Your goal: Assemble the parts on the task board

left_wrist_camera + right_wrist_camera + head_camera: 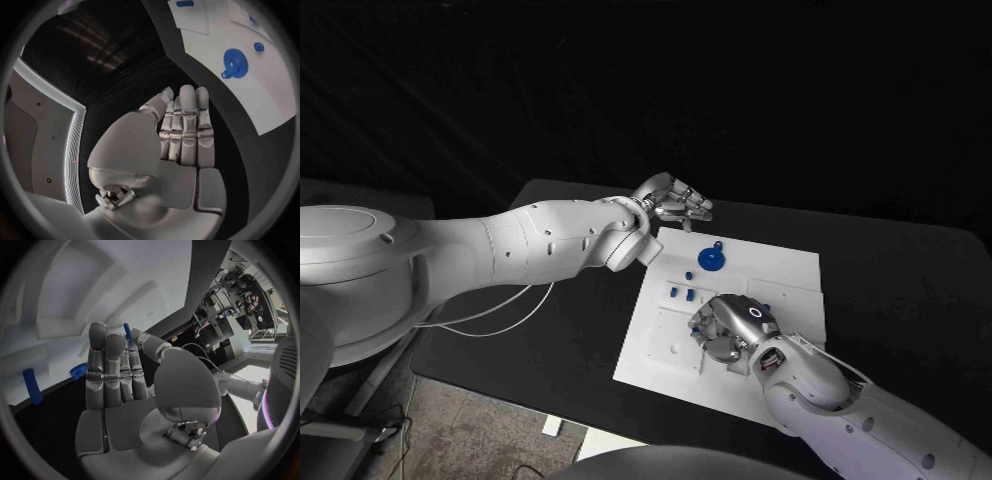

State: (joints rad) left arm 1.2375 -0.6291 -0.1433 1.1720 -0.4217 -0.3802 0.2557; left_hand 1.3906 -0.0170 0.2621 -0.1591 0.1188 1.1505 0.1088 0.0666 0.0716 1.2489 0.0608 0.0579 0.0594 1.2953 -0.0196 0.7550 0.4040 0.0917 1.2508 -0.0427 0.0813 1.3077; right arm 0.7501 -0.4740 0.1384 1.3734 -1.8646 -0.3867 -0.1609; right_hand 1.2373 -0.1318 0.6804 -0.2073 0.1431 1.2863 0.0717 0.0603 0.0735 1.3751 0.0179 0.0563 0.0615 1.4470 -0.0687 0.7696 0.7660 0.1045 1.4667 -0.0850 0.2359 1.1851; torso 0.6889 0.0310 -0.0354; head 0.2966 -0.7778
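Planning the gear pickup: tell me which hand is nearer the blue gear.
Left. The left hand hovers at the board's far edge beside the blue gear; the right hand sits over the board's near part.

My head camera looks down on the task board (776, 270); each wrist camera sits close behind its palm, both sharing that board.

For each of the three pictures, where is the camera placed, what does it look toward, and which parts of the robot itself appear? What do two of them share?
Head view: from the robot's head, down at the white board on the black table; both arms, left hand and right hand show.
Left wrist view: behind the left hand, toward the board's edge; palm and fingers show.
Right wrist view: behind the right hand, close over the board; a blue peg shows by its fingertips.
Shared: the blue gear, head and left wrist views.
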